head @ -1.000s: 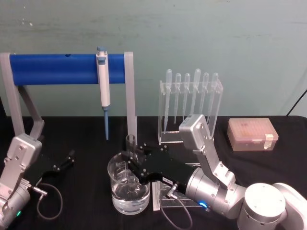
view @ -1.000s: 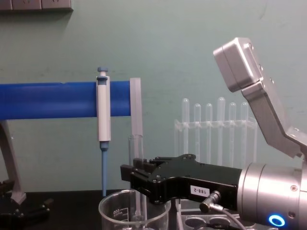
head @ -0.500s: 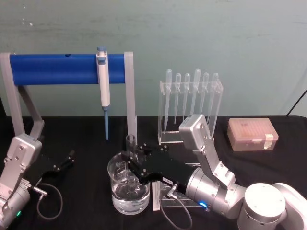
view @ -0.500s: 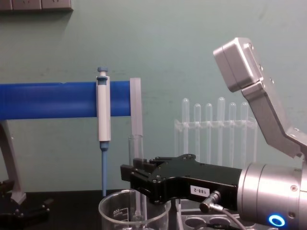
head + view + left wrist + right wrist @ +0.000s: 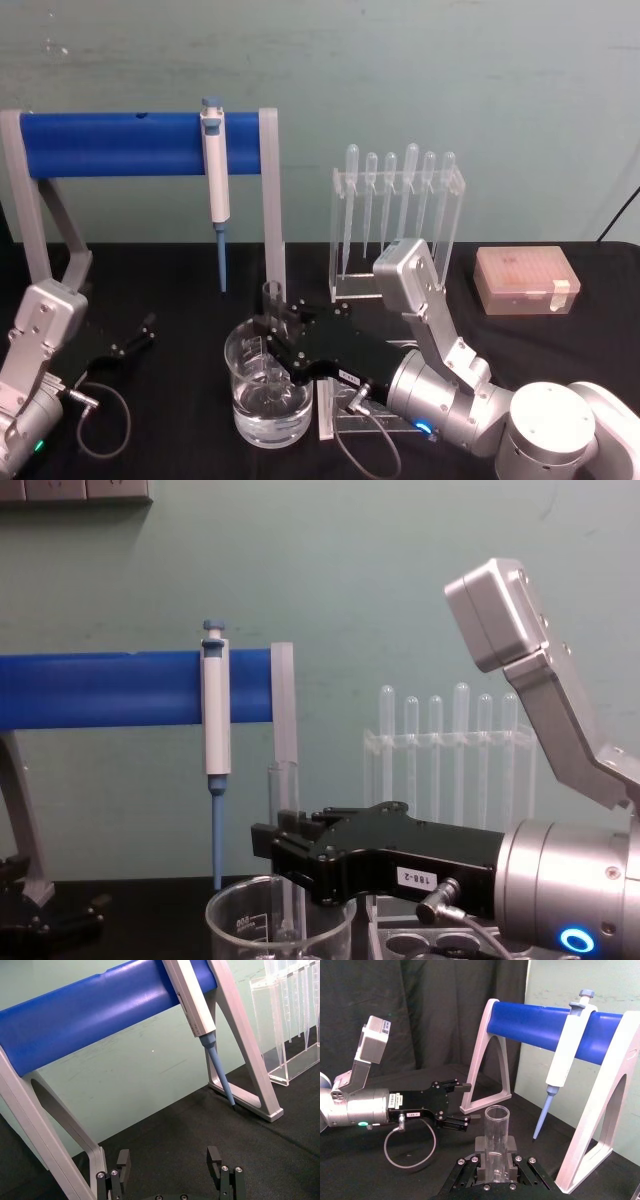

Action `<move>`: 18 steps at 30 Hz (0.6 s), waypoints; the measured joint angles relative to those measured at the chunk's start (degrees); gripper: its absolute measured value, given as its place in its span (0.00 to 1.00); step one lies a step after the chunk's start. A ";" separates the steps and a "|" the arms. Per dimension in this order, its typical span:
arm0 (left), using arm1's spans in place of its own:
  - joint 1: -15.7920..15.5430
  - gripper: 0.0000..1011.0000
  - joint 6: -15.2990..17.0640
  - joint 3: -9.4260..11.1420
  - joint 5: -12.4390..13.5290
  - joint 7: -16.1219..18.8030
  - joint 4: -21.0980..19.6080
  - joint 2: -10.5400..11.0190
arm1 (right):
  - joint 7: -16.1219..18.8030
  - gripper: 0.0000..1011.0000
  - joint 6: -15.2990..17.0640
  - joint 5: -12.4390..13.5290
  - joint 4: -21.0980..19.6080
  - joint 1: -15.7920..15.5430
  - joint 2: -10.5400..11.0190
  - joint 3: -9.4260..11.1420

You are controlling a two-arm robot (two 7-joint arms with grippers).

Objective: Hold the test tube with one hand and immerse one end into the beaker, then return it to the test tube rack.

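Observation:
The test tube [image 5: 271, 297] stands upright with my right gripper [image 5: 277, 343] shut on its middle, directly over the beaker [image 5: 246, 420]. From the side, the test tube [image 5: 283, 795] runs down past the rim of the beaker [image 5: 240, 920], so its lower end is inside; I cannot tell whether it touches the water at the bottom. In the right wrist view the test tube [image 5: 496, 1127] is clamped between the black fingers [image 5: 482, 1149], its open mouth up. My left gripper [image 5: 168, 1162] rests open and idle on the black cloth at the left [image 5: 135, 338].
A blue bar stand [image 5: 110, 143] with a hanging blue-and-white pipettor [image 5: 214, 180] stands behind the beaker. A clear rack of pipettes [image 5: 398, 215] is at the back, a pink tip box [image 5: 525, 280] at the right. A grey tube rack [image 5: 420, 942] lies under the right arm.

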 joint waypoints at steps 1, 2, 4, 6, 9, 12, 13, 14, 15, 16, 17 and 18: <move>0.00 0.99 0.00 0.00 0.00 0.00 0.00 0.00 | 0.00 0.22 0.00 0.00 0.00 0.00 0.00 0.00; 0.00 0.99 0.00 0.00 0.00 0.00 0.00 0.00 | 0.00 0.22 0.00 0.00 0.00 0.00 0.00 0.00; 0.00 0.99 0.00 0.00 0.00 0.00 0.00 0.00 | 0.00 0.22 0.00 0.00 0.00 0.00 0.00 0.00; 0.00 0.99 0.00 0.00 0.00 0.00 0.00 0.00 | 0.00 0.22 0.00 0.00 0.00 0.00 0.00 0.00; 0.00 0.99 0.00 0.00 0.00 0.00 0.00 0.00 | 0.00 0.22 0.00 0.00 0.00 0.00 0.00 0.00; 0.00 0.99 0.00 0.00 0.00 0.00 0.00 0.00 | 0.00 0.22 0.00 0.00 0.00 0.00 0.00 0.00; 0.00 0.99 0.00 0.00 0.00 0.00 0.00 0.00 | 0.00 0.22 0.00 0.00 0.00 0.00 0.00 0.00; 0.00 0.99 0.00 0.00 0.00 0.00 0.00 0.00 | 0.00 0.22 0.00 0.00 0.00 0.00 0.00 0.00; 0.00 0.99 0.00 0.00 0.00 0.00 0.00 0.00 | 0.00 0.22 0.00 0.00 0.00 0.00 0.00 0.00; 0.00 0.99 0.00 0.00 0.00 0.00 0.00 0.00 | 0.00 0.22 0.00 0.00 0.00 0.00 0.00 0.00; 0.00 0.99 0.00 0.00 0.00 0.00 0.00 0.00 | 0.00 0.22 0.00 0.00 0.00 0.00 0.00 0.00; 0.00 0.99 0.00 0.00 0.00 0.00 0.00 0.00 | 0.00 0.22 0.00 0.00 0.00 0.00 0.00 0.00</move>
